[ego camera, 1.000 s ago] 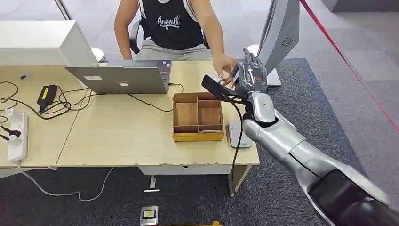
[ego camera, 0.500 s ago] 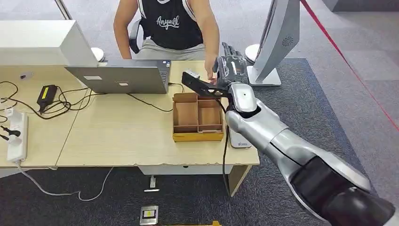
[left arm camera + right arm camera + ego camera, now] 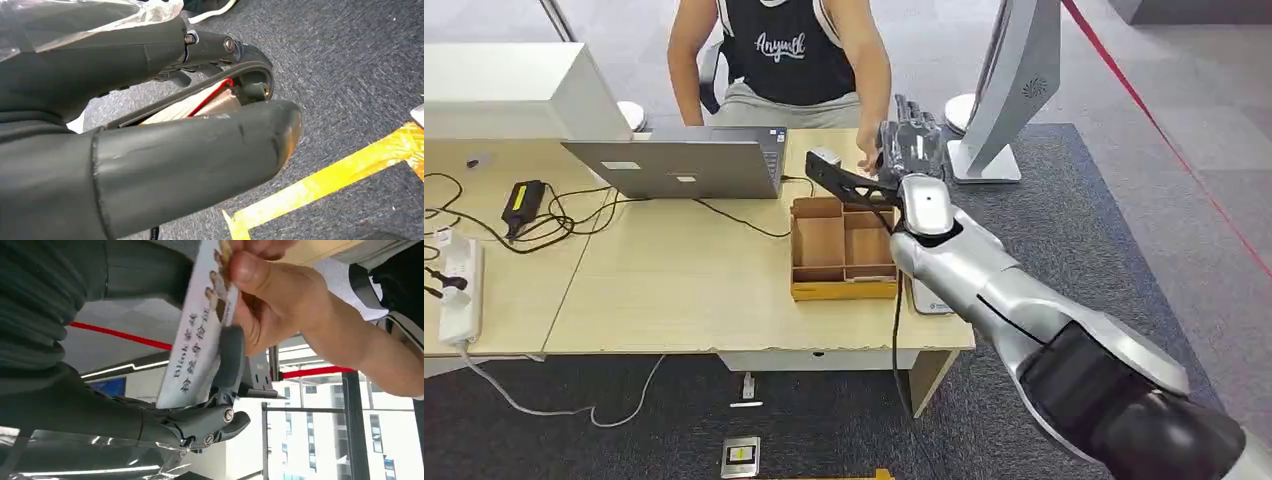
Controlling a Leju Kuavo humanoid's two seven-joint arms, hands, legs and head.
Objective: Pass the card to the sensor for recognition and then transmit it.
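Note:
My right hand [image 3: 911, 140] is raised over the table's far edge, in front of the seated person. In the right wrist view a white card [image 3: 196, 337] with printed characters sits against one of my dark fingers [image 3: 230, 357]. The person's hand [image 3: 272, 302] pinches the card's other end; that same hand [image 3: 866, 152] is next to mine in the head view. The grey flat sensor [image 3: 927, 299] lies on the table right of the wooden box, partly under my forearm. My left hand [image 3: 200, 150] hangs over grey carpet, holding nothing.
A compartmented wooden box [image 3: 844, 288] stands near the table's front right. A laptop [image 3: 679, 168], cables and a power strip [image 3: 454, 290] occupy the left. A monitor on a white stand [image 3: 1014, 80] rises at the right. Yellow tape [image 3: 320, 185] marks the floor.
My right arm swung left from over the table's right end toward the person. The person's hand now grips the card that my hand touches.

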